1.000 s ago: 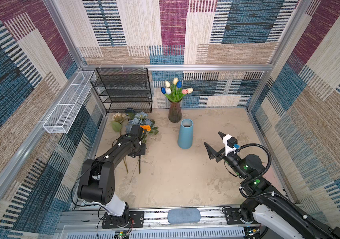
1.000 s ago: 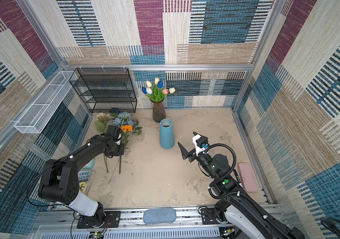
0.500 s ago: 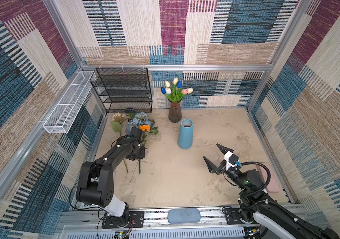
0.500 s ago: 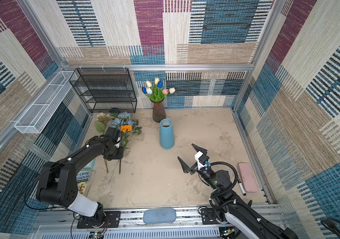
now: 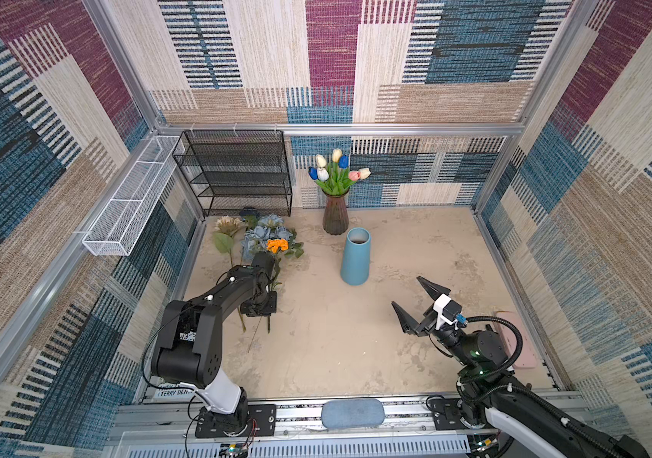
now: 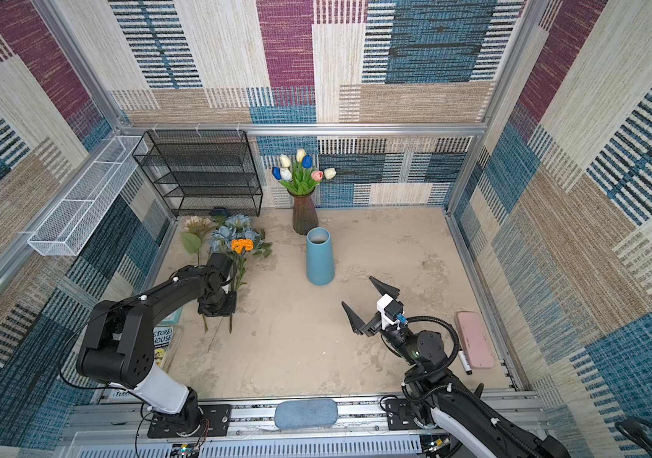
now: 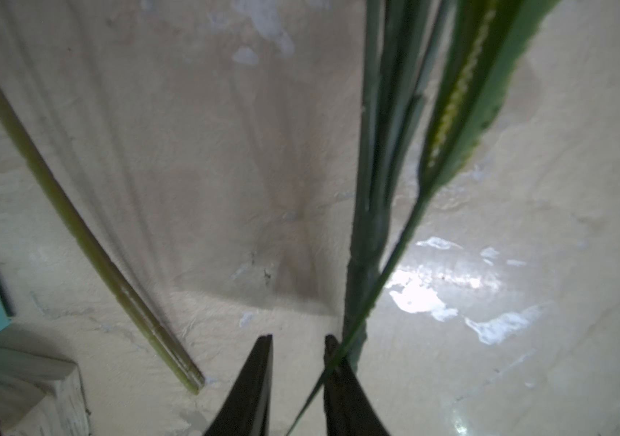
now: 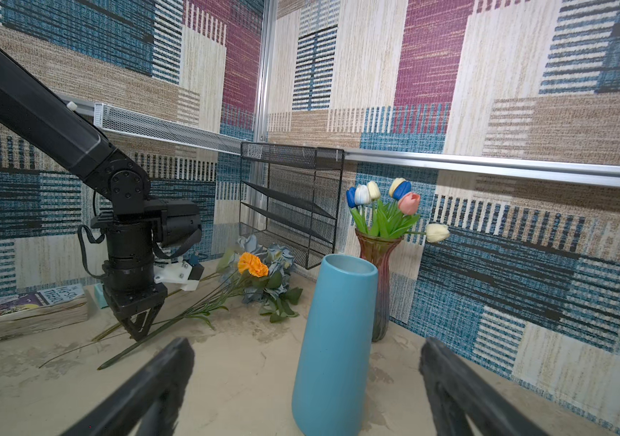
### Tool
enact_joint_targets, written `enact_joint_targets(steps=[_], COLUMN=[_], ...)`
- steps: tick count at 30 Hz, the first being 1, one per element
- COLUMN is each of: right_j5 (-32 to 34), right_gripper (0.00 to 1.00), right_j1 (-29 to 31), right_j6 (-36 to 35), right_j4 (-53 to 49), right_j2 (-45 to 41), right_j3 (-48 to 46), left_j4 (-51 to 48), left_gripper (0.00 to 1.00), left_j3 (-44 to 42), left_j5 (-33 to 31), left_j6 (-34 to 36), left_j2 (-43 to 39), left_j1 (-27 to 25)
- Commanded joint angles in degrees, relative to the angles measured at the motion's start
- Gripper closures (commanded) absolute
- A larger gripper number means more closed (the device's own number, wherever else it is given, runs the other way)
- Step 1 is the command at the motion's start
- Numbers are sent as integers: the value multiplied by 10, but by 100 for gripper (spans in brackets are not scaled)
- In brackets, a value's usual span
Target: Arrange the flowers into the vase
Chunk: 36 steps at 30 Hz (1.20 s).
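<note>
Seemingly mid-pickup, the left end effector [image 7: 299, 337], narrowly parted and empty, sits beside a stem [image 7: 365, 264] of the flowers [image 5: 272, 242] on the desk [image 5: 336, 337] and probably needs recentring; the right end effector [image 5: 406, 291] gapes wide.

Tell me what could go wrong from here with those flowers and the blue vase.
1. The left gripper has its jaws narrowly apart with the stems beside them, not between; closing now may catch nothing or only a leaf.
2. The stems lie bunched, so several flowers might lift together.
3. The blue vase stands free, tall and narrow; the right gripper is open, not steadying it, so a stem pushing its rim could tip it.
</note>
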Motion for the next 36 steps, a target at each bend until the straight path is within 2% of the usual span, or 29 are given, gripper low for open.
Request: enact_joint_targets(steps=[1, 12, 26, 32, 36], right_j5=[1, 11, 28, 34, 39], right_gripper=[3, 1, 0, 0, 0], right_j1=[0, 0, 0, 0, 0], right_j6=[6, 7, 7, 7, 8], right_j4=[16, 23, 47, 55, 63], right_j2=[-9, -20, -3, -5, -6], right_j3=[-4, -15, -30, -35, -41], left_j4=[0, -22, -86, -79, 21], left_gripper=[74, 98, 100, 100, 100], left_j3=[8, 27, 84, 150, 152], left_j5=[-6, 3, 58, 54, 52], left_j6=[-9, -2, 18, 41, 78], left_j2=[9, 1, -124, -205, -264], left_j1=[1, 1, -10, -72, -134])
